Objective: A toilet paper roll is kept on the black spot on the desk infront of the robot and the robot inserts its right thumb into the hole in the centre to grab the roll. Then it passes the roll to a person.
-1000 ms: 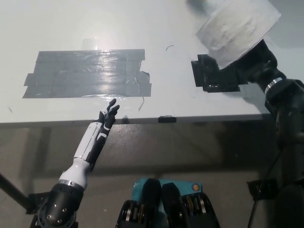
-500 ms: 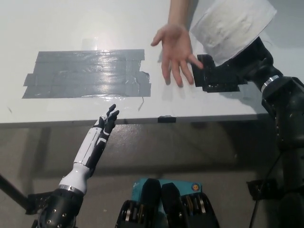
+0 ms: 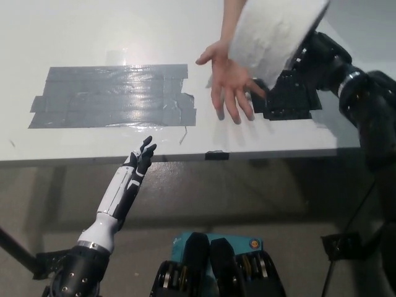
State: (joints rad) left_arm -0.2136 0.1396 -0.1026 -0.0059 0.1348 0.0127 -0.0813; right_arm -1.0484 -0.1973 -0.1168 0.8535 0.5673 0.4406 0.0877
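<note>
- The robot's black right hand (image 3: 291, 93) carries the toilet paper roll (image 3: 275, 34) over the white desk (image 3: 93, 31), the roll now leaning out over a person's hand (image 3: 228, 80) at the upper middle of the head view.
- Half a second earlier the roll sat further to the picture's right and clear of the palm; a second earlier no person's hand was in view at all.
- The person's hand lies open, palm up and fingers spread, just beside the black hand, and the roll's lower edge overlaps the palm in the picture.
- Whether the roll actually touches the palm cannot be made out from this steep angle.
- The black hand is closed on the roll; the roll hides how its fingers sit inside the core.
- The dark tape patch (image 3: 111, 96) marking the start spot lies at the right of the desk, partly hidden by the roll and the black hand.
- The white left hand (image 3: 141, 158) rests at the desk's near edge, fingers apart and holding nothing, in the same place as in the earlier pictures.
- Judged from this, the pick-up is done and the handover is at its final stage: the roll has been brought to the receiver, and what remains is for the person to take hold and for the black hand to let go.
</note>
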